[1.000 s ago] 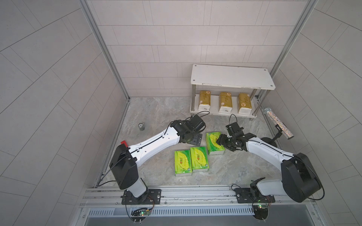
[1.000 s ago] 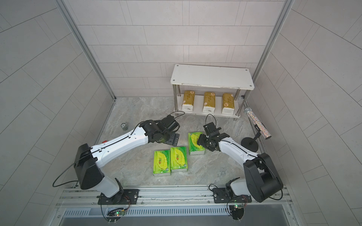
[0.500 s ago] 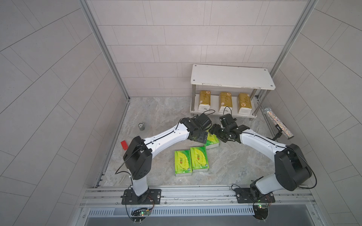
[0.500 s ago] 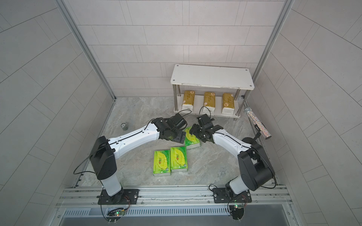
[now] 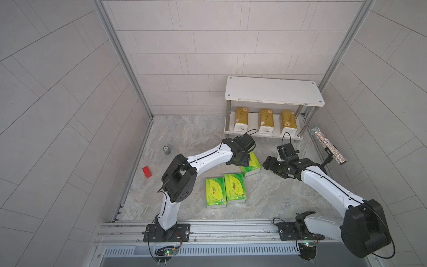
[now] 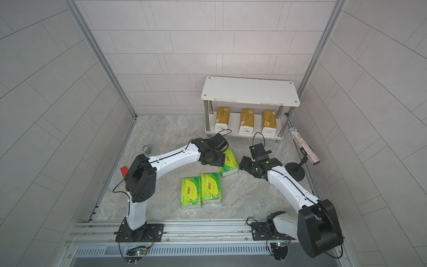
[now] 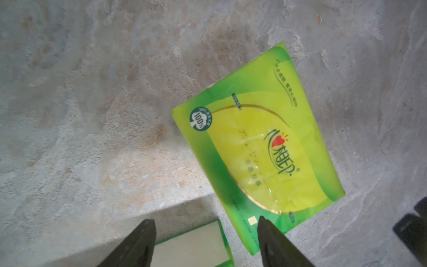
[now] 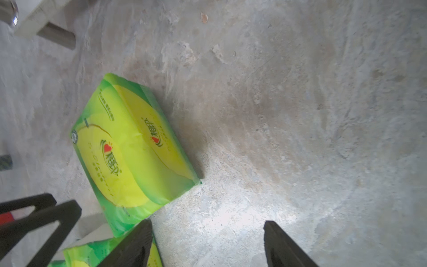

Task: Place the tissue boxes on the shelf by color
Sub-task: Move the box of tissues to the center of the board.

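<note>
**Right arm backs off, left arm moves in on the third green pack**

The shelf has a bare top board and three gold packs on its lower one. The right arm has drawn away from the stray green pack, which lies flat on the floor near the other two green packs. The right gripper is parted and empty. The left gripper now hovers over the stray pack's edge, its jaws apart and holding nothing. The pick probably passes to the left arm, and no green pack is shelved yet.
</note>
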`<action>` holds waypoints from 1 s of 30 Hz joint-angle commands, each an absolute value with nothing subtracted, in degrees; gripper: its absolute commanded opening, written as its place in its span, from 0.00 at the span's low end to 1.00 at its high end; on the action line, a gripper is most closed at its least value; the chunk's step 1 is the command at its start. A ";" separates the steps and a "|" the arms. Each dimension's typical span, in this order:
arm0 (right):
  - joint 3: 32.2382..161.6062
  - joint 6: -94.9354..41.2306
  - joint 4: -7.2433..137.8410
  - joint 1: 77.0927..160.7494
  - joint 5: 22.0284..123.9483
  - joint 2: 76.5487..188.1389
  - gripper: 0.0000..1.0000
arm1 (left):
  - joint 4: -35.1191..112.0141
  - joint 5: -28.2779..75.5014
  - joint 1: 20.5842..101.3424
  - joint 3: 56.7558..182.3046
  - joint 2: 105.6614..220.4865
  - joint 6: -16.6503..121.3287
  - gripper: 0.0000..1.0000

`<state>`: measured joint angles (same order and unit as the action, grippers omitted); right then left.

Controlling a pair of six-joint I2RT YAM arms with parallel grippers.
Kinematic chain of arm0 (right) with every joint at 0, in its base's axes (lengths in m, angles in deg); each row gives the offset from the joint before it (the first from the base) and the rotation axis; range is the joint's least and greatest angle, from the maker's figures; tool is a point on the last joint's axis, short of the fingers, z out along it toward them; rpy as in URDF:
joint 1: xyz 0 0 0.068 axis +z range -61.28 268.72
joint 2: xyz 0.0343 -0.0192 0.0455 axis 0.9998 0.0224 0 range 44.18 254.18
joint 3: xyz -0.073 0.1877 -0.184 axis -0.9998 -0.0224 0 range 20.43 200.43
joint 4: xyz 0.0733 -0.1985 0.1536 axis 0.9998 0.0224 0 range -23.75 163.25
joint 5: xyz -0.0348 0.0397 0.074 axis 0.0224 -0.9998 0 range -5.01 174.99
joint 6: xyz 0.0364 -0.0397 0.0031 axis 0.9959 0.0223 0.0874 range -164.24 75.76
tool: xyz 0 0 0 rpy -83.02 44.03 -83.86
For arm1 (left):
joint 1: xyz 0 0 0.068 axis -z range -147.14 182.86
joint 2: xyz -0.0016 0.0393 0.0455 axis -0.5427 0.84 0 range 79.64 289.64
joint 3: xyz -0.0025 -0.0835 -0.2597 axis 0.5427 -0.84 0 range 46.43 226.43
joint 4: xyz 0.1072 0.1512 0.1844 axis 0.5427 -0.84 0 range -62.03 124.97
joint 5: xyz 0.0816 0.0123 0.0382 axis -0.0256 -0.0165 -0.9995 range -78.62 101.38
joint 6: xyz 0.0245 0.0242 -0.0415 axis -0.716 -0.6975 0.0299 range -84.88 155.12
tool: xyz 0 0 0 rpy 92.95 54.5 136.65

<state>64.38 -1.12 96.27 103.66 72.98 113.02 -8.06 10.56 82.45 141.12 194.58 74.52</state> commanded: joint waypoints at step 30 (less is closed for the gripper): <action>68.76 11.09 77.96 113.66 65.76 128.56 0.57 | -7.22 12.04 76.11 138.91 192.16 75.81 0.71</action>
